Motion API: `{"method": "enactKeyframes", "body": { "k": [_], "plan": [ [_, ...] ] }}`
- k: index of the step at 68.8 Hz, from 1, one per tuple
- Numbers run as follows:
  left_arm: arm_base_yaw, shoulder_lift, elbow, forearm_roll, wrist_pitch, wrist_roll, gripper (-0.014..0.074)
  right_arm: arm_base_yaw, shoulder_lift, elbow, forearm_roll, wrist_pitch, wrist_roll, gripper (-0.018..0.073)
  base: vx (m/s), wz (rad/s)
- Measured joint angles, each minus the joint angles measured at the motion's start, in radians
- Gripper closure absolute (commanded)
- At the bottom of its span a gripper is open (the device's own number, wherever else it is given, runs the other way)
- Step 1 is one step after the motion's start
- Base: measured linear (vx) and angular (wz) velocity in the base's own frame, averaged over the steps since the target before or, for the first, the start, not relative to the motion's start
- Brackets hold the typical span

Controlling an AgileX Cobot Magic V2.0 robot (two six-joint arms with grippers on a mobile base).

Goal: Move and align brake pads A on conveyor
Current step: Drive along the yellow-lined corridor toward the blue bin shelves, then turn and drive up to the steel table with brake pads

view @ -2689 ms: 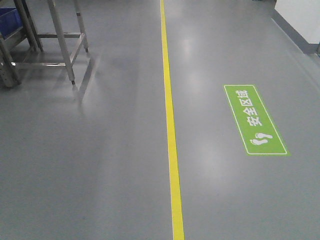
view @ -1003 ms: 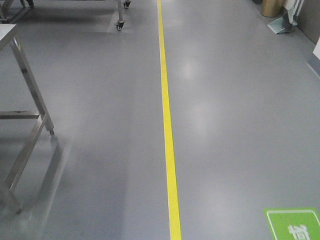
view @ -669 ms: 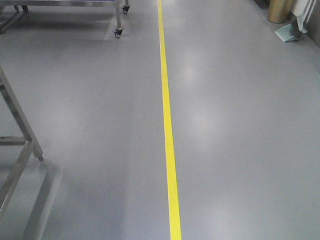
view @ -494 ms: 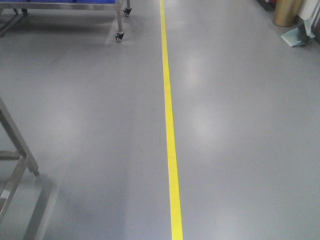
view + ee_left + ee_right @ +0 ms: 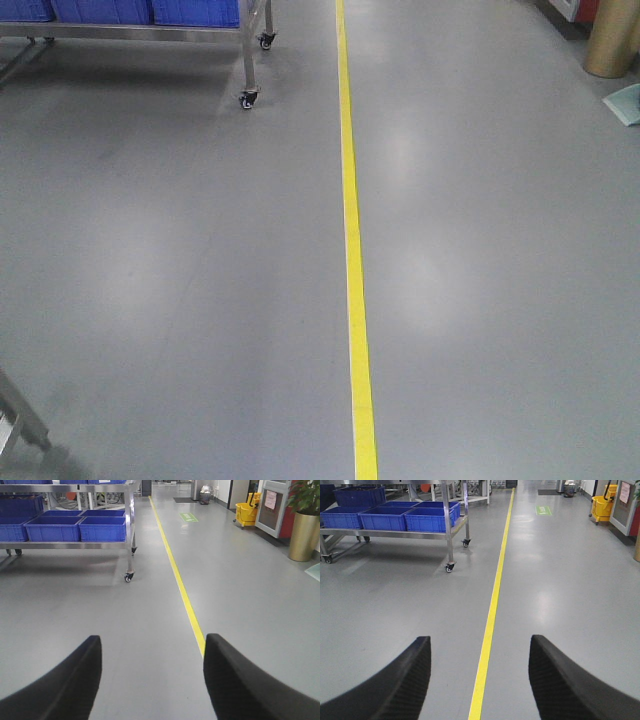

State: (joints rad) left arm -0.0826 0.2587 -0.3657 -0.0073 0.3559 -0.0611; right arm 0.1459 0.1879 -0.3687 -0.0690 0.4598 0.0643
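The brake pads A and the conveyor are out of view in every view. In the left wrist view my left gripper (image 5: 151, 645) is open, its two black fingers spread wide over bare grey floor with nothing between them. My right gripper (image 5: 479, 645) is open too, holding nothing, and the yellow floor line (image 5: 490, 625) runs between its fingers. Neither gripper shows in the front view.
A yellow line (image 5: 352, 240) runs up the grey floor. A steel wheeled rack (image 5: 250, 70) with blue bins (image 5: 102, 527) stands at the far left. A gold planter (image 5: 301, 537) and a yellow mop bucket (image 5: 246, 514) stand at the right. A steel leg (image 5: 22, 420) shows at lower left.
The view has travelled forward along the yellow line. The green floor sign has slid back out of frame and the near steel table mostly so, and the wheeled rack has come closer.
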Motion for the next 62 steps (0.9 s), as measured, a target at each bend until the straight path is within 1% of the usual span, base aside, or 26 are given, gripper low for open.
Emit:
{"method": "enactKeyframes", "body": {
  "k": [21, 34, 47, 62],
  "plan": [
    [0.0, 0.0, 0.0, 0.0, 0.0, 0.0, 0.0174, 0.0, 0.0, 0.0, 0.0, 0.0, 0.0, 0.0136, 0.61, 0.09],
    [0.0, 0.0, 0.0, 0.0, 0.0, 0.0, 0.0174, 0.0, 0.0, 0.0, 0.0, 0.0, 0.0, 0.0136, 0.53, 0.32],
    [0.0, 0.0, 0.0, 0.0, 0.0, 0.0, 0.0174, 0.0, 0.0, 0.0, 0.0, 0.0, 0.0, 0.0136, 0.46, 0.69],
    [0.0, 0.0, 0.0, 0.0, 0.0, 0.0, 0.0174, 0.0, 0.0, 0.0, 0.0, 0.0, 0.0, 0.0136, 0.39, 1.08]
  ]
}}
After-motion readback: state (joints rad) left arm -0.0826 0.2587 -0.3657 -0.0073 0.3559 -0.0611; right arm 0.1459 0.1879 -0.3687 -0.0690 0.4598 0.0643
